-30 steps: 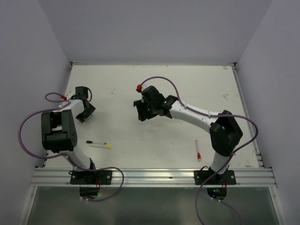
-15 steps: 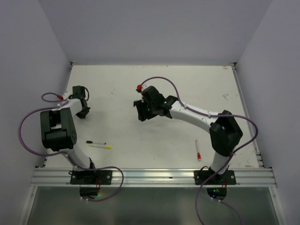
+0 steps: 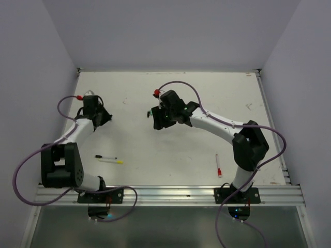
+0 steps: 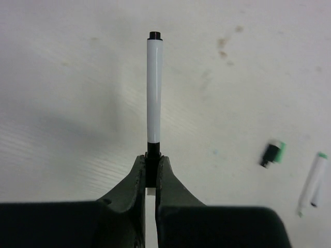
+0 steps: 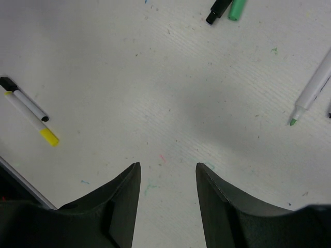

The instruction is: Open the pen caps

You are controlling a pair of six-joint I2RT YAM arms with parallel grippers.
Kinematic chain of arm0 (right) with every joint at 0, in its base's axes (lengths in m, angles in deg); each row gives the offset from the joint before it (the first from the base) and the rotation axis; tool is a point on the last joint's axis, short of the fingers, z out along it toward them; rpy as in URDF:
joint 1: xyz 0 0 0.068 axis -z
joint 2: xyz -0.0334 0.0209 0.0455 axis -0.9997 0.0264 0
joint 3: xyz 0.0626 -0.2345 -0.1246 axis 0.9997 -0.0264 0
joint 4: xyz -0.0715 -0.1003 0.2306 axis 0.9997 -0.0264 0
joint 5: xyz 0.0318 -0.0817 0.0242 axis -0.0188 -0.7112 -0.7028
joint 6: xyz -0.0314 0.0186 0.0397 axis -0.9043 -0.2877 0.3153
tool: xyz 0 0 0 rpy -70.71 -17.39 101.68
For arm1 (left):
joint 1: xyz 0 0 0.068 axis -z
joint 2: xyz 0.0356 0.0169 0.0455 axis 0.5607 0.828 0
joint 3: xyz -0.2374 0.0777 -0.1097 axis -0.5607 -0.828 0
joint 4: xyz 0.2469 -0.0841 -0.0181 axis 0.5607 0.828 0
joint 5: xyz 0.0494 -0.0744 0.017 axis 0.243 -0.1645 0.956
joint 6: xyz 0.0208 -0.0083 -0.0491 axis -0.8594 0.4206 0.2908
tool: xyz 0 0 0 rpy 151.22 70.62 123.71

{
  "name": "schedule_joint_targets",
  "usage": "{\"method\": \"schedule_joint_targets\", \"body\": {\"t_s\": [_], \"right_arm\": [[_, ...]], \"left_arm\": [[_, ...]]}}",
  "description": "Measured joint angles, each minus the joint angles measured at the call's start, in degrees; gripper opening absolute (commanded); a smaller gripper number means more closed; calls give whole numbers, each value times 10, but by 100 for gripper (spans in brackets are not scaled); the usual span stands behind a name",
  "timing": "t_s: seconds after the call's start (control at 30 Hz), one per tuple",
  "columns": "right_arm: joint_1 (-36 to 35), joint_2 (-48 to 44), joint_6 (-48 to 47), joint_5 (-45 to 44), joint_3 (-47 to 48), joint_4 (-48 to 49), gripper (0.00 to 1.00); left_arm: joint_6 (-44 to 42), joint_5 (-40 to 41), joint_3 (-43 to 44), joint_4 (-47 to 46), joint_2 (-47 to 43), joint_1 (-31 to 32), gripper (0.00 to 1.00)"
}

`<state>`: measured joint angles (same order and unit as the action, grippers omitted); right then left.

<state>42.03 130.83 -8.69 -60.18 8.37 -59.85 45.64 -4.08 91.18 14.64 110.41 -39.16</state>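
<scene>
Fingers of the left gripper are pinched tight on the black end of a pen; its white barrel runs straight toward 12 o'clock in the left wrist view and ends in a small black plug; whether the pinched black part is a cap I cannot tell. At 3 o'clock from that grip a green cap lies on the table, off its pen, with a black piece touching its 8 o'clock end; just beyond, toward 4 o'clock at the frame edge, lies a green pen.

The right gripper has its fingers apart, with only bare table between them; in its own view the green cap and black piece sit at 1 o'clock against the top edge; the green pen lies at 3 o'clock, its bare tip pointing to 7 o'clock. At 9 o'clock two pens lie side by side; one wears a black cap at its 10 o'clock end; the other wears a yellow cap at its 4 o'clock end; both caps are on.

Seen from above, the left gripper is at 9 o'clock on the table and the right gripper near the middle, well apart; the two capped pens lie at 7 o'clock by the left arm; a red pen lies at 5 o'clock beside the right arm, too small to tell whether it is capped.
</scene>
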Motion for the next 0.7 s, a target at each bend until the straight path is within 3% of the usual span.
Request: {"method": "schedule_joint_targets", "body": {"t_s": [0.2,0.33,0.53,0.7], "right_arm": [[96,0,28,115,5,38,51],[143,0,56,189,-2,90,52],[127,3,128,286,-32,217,52],[107,22,165,312,-38,273,52]], "left_arm": [[-35,-169,-80,-140,-118,54,0],[-42,-268,-141,-206,-124,86,0],[-51,-343,-192,-259,-142,142,0],[-50,-373,-197,-302,-145,154,0]]}}
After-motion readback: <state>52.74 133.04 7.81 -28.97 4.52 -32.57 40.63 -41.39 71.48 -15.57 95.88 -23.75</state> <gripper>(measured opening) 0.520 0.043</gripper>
